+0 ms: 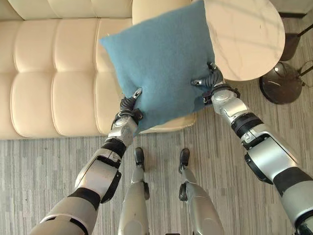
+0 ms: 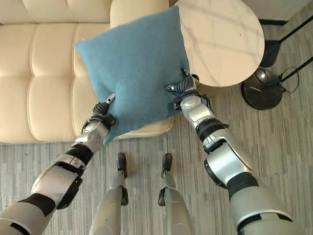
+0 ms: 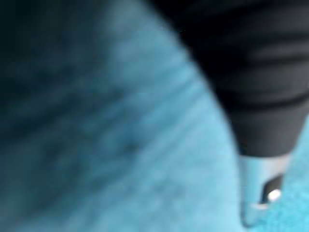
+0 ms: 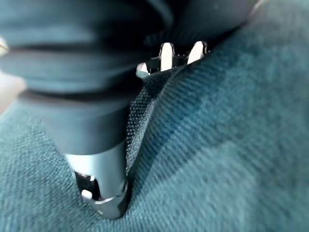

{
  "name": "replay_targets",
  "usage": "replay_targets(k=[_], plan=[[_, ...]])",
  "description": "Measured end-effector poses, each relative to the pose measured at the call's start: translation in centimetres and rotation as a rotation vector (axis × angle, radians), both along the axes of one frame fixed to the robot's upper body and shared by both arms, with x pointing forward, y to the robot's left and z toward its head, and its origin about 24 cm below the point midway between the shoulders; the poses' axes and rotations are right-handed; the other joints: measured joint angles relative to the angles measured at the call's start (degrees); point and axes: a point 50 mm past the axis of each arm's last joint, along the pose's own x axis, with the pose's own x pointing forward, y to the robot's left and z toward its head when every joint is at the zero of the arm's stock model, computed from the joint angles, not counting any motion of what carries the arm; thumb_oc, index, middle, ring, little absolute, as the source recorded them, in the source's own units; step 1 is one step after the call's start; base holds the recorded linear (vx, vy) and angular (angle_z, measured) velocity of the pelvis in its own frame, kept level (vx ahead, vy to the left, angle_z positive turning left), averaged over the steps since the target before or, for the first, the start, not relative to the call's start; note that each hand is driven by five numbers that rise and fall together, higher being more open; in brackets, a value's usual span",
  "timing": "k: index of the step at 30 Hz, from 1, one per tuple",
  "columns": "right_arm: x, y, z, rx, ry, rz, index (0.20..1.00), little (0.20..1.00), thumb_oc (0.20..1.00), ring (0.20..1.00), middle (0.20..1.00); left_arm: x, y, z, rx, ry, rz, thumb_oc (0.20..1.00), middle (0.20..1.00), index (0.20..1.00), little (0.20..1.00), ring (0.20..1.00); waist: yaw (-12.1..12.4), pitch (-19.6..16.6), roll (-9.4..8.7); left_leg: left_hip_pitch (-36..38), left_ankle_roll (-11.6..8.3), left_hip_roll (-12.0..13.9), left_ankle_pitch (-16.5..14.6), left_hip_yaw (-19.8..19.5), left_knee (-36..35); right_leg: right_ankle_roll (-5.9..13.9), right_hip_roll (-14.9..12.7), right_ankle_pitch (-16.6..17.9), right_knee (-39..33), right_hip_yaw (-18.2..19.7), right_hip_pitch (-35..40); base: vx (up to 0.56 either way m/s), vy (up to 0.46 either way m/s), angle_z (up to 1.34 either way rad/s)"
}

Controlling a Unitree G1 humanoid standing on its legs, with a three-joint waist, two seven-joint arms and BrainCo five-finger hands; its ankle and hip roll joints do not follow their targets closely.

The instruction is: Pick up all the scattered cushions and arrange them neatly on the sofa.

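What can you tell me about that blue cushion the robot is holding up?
The blue cushion is square, plump and plain, covered in a fuzzy, woven-looking teal cloth. It is held in the air, tilted, in front of the cream sofa and partly hiding the round marble-look table. The left hand is open around its lower corner and the right hand is open around its right edge, thumb on the front, the cloth bunched between the fingers. Nothing else touches it.

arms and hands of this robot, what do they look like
Both arms are built of silver-grey shells broken by black bands at the joints. The left hand and right hand each have a dark ribbed cover over the wrist and back, with dark fingers that end in silver tips. In the wrist views a silver fingertip with a small dark slot sticks out from the ribbed black cover.
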Motion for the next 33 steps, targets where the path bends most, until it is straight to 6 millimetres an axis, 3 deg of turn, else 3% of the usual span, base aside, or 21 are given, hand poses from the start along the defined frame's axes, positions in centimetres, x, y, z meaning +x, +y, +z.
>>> replay_targets(k=[1, 2, 3, 7, 17, 24, 27, 29, 33], plan=[[0.0, -0.2, -0.1, 0.001, 0.0, -0.003, 1.0, 1.0, 1.0, 1.0, 1.0, 0.0, 0.1, 0.0, 0.001, 0.001, 0.001, 0.561, 0.561, 0.561, 0.561, 0.561, 0.0, 0.0, 0.0, 0.0, 0.01, 0.0, 0.0, 0.0, 0.0, -0.15, 0.0, 0.1, 0.0, 0.0, 0.0, 0.0, 0.0, 0.0], [-0.1, -0.1, -0.2, 0.0, -0.002, 0.002, 0.376, 0.376, 0.376, 0.376, 0.376, -0.1, 0.0, -0.1, -0.01, -0.003, -0.001, 0.2, 0.2, 0.2, 0.2, 0.2, 0.0, 0.0, -0.02, 0.0, 0.01, 0.0, 0.0, 0.0, -0.1, -0.15, 0.0, 0.1, 0.0, 0.0, 0.1, 0.03, -0.009, 0.03], [-0.3, 0.3, -0.3, 0.009, -0.01, 0.022, 0.2, 0.2, 0.2, 0.2, 0.2, -0.4, -0.2, -0.2, -0.024, -0.021, -0.007, 0.2, 0.2, 0.2, 0.2, 0.2, -0.2, 0.0, -0.03, 0.1, 0.0, -0.1, 0.0, -0.1, -0.1, -0.15, 0.0, 0.1, 0.0, 0.0, 0.1, 0.02, -0.009, 0.04], [-1.3, 0.6, -0.5, 0.094, -0.068, 0.079, 0.2, 0.2, 0.2, 0.2, 0.2, -1.5, 0.0, -0.8, -0.082, -0.069, 0.004, 0.2, 0.2, 0.2, 0.2, 0.2, -0.7, 0.0, -0.09, 0.2, 0.09, -0.1, 0.1, -0.2, -0.5, -0.14, -0.1, 0.1, 0.0, 0.0, 0.1, 0.0, 0.0, 0.0], [-3.5, 1.0, 0.1, 0.403, -0.21, 0.176, 0.2, 0.2, 0.2, 0.2, 0.2, -3.1, -0.1, 1.1, -0.121, -0.202, 0.018, 0.2, 0.2, 0.2, 0.2, 0.2, -0.6, 0.1, 0.01, -0.1, 0.1, -0.2, 0.2, 0.5, -0.9, -0.13, -0.1, 0.1, 0.0, 0.3, -0.7, -0.03, 0.008, -0.02], [-4.5, 1.3, 0.1, 0.499, -0.248, 0.234, 0.2, 0.2, 0.2, 0.2, 0.2, -3.9, -0.1, 0.5, -0.13, -0.205, 0.043, 0.2, 0.2, 0.2, 0.2, 0.2, -0.2, 0.4, 0.12, 0.3, 0.1, -0.1, 0.2, 0.9, -0.9, -0.14, -0.1, 0.1, 0.0, 0.6, -0.6, -0.03, 0.008, -0.02], [-6.5, 1.6, -0.6, 0.575, -0.258, 0.297, 0.2, 0.2, 0.2, 0.2, 0.2, -5.7, 0.2, 0.3, -0.136, -0.236, 0.041, 0.2, 0.2, 0.2, 0.2, 0.2, 0.5, 1.5, 0.1, 2.8, 0.09, -0.1, 0.2, 1.1, -0.9, -0.13, -0.1, 0.2, 0.0, 0.6, 1.7, 0.02, 0.022, -0.05], [-7.6, 2.0, -2.7, 0.6, -0.198, 0.328, 0.2, 0.2, 0.2, 0.2, 0.2, -7.3, 1.0, -1.5, -0.11, -0.199, 0.071, 0.2, 0.2, 0.2, 0.2, 0.2, 1.0, 2.0, 0.09, 6.9, -0.17, -0.3, -0.1, 0.9, -1.0, 0.2, -0.4, -0.6, 0.0, 0.7, 5.7, 0.05, 0.028, -0.04], [-9.6, 2.3, -3.6, 0.682, -0.184, 0.399, 0.2, 0.2, 0.2, 0.2, 0.2, -9.6, 1.6, -2.5, -0.126, -0.191, 0.082, 0.2, 0.2, 0.2, 0.2, 0.2, 1.7, 1.9, 0.23, 9.8, -0.69, -0.3, -1.4, 0.6, -1.0, 0.24, -0.3, -1.0, 0.0, 1.3, 8.7, 0.06, 0.044, 0.0]])
